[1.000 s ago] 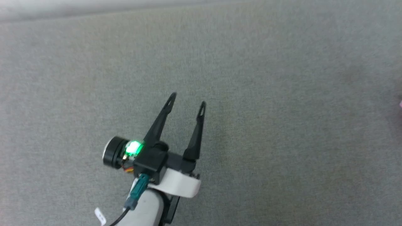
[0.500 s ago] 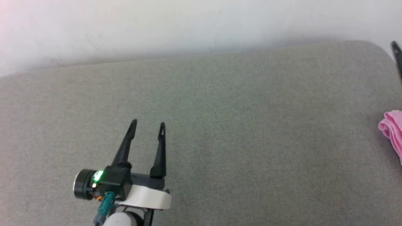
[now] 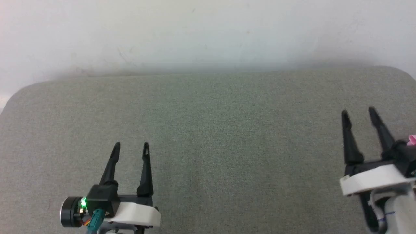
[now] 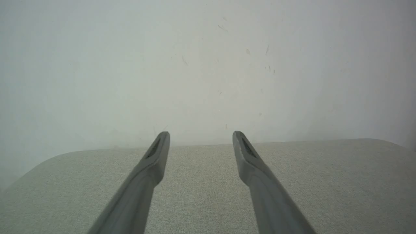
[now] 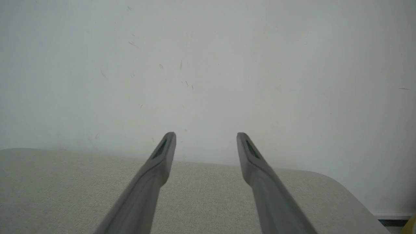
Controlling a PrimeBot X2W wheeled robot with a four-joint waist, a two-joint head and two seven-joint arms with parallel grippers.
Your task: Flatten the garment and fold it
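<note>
Only a small pink sliver of the garment shows in the head view, at the right edge behind my right wrist; the rest is out of view. My left gripper stands open at the lower left above the grey padded surface, with nothing between its fingers. At the right, my right gripper is open and empty too, its fingers pointing toward the wall. In the wrist views, the left gripper and the right gripper each show spread fingers over bare grey fabric.
The grey surface has rounded far corners and ends at a white, lightly scuffed wall. In the right wrist view a yellow object peeks in at the bottom right, past the surface's corner.
The head camera has swung: the wall and the surface's far edge have come into view, and so has the right gripper. The pink garment shows only as a sliver at the right edge of the view. Both grippers stay open.
</note>
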